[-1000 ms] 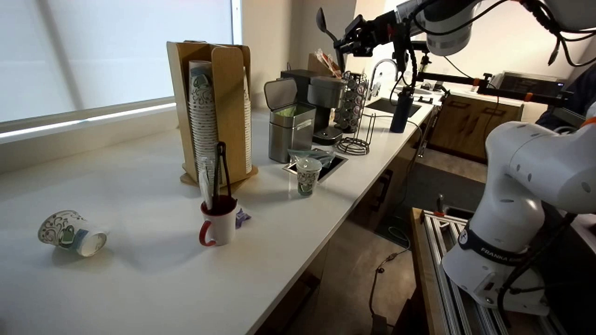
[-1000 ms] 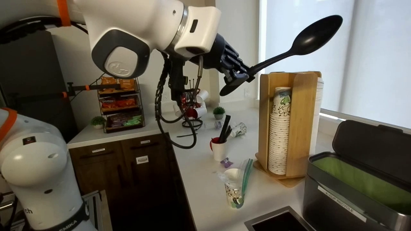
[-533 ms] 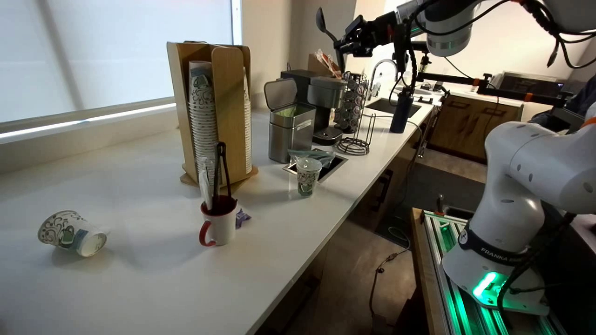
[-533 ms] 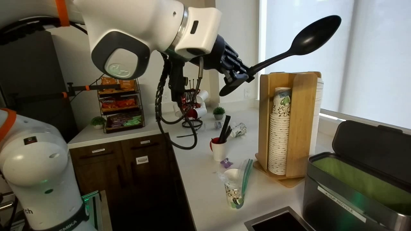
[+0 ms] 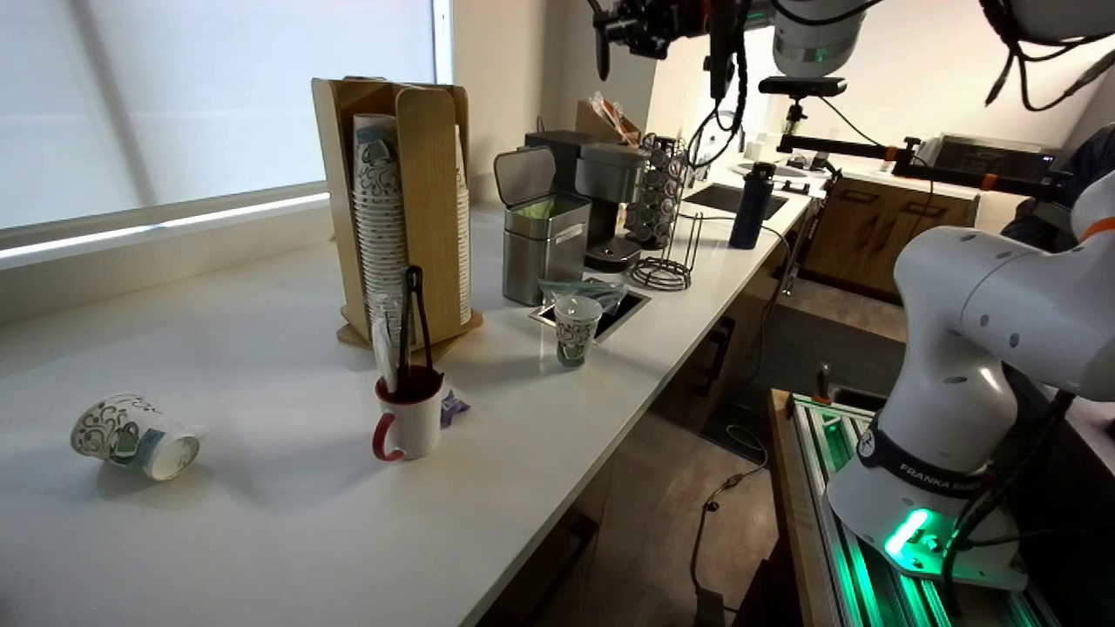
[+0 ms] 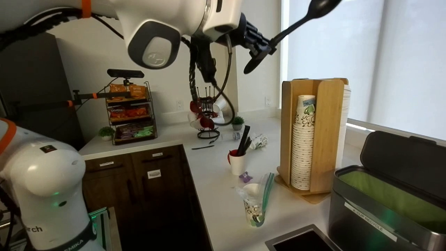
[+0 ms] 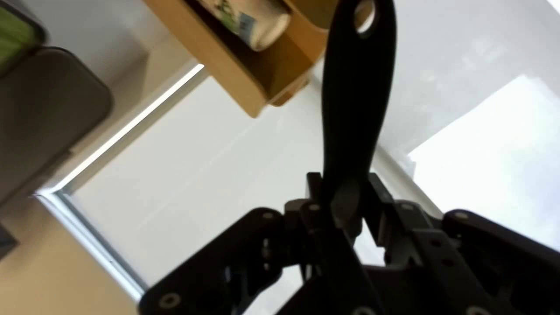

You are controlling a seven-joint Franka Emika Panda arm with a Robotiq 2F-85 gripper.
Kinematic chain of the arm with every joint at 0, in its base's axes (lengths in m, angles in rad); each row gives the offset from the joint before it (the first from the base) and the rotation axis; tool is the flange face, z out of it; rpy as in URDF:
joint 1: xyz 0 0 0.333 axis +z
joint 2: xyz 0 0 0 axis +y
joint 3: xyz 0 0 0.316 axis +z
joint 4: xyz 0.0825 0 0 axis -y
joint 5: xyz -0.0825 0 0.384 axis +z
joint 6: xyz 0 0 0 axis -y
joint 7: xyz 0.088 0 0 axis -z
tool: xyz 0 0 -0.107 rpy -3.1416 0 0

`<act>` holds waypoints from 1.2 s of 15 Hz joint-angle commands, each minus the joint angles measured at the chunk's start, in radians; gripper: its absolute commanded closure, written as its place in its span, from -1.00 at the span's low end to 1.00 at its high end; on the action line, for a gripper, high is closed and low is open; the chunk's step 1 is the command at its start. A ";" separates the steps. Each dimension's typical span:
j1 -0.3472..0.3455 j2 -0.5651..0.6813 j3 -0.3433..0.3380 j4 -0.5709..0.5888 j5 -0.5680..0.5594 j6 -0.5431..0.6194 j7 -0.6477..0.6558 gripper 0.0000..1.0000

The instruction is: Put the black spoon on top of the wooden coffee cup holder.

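The black tool [image 7: 345, 188] is squeezing the handle of the big black spoon [image 6: 292, 28]. The spoon is up in the air, tilted, with its scoop pointing up and its fat handle end pointing down. The tall light-wood cup holder [image 6: 325, 139], with white patterned paper cups [image 6: 302, 157] in it, stands upright on the white table [image 6: 223, 209]. In an exterior view the spoon shows higher than the holder, but I can't tell if it is right over it.

I think the tool is at the carrying part. If it comes down with this tilt, the low handle end may bump a wood wall first and push the holder over. The scoop sticks far out, so its weight may make the spoon turn in the grip. If the tool lets go too high, or while the spoon slants, the spoon may slide off onto the table, or into the grey metal box [image 6: 348, 226] near the holder, because its lid is up.
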 commanded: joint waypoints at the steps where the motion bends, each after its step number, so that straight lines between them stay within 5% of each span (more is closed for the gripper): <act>1: 0.262 0.112 -0.064 0.197 0.024 0.081 0.009 0.87; 8: 0.547 0.227 -0.295 0.439 0.040 -0.021 0.047 0.87; 12: 0.471 0.207 -0.266 0.362 0.030 -0.204 -0.004 0.87; 15: 0.452 0.214 -0.275 0.351 0.087 -0.161 -0.003 0.87; 16: 0.459 0.230 -0.270 0.367 0.085 -0.184 -0.012 0.48; 18: 0.445 0.229 -0.271 0.363 0.093 -0.184 -0.011 0.48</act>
